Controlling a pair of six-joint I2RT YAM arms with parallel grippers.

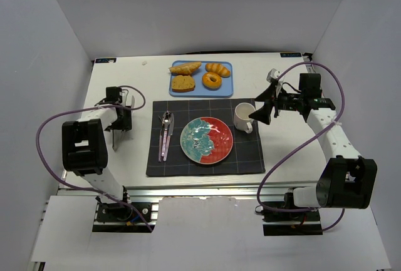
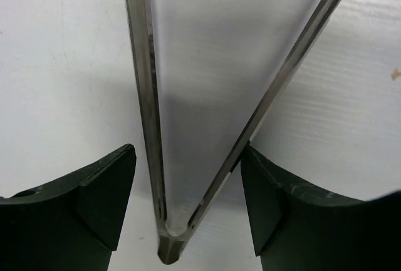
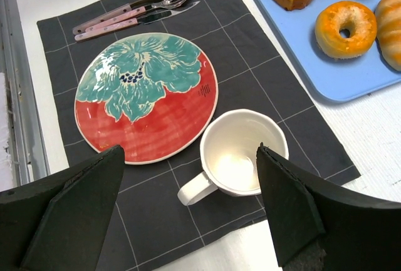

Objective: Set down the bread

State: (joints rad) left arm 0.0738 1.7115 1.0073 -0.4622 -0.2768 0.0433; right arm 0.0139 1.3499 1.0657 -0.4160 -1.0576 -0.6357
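Note:
The bread, a glossy golden ring bun (image 1: 211,81), lies on the blue tray (image 1: 228,88) at the back; it also shows in the right wrist view (image 3: 346,28). My right gripper (image 1: 262,109) hangs open and empty over the white mug (image 3: 241,153), right of and nearer than the tray; its fingers (image 3: 294,208) stand wide apart. My left gripper (image 1: 119,121) is low over the table at the left. It is open (image 2: 188,149) astride a pair of metal tongs (image 2: 147,96); the right finger touches one tong arm.
A brown slice (image 1: 183,83), an oval roll (image 1: 185,67) and a ridged roll (image 1: 218,69) share the tray. A red and teal plate (image 1: 207,139), the mug (image 1: 243,116) and cutlery (image 1: 166,134) sit on a dark placemat (image 1: 250,158).

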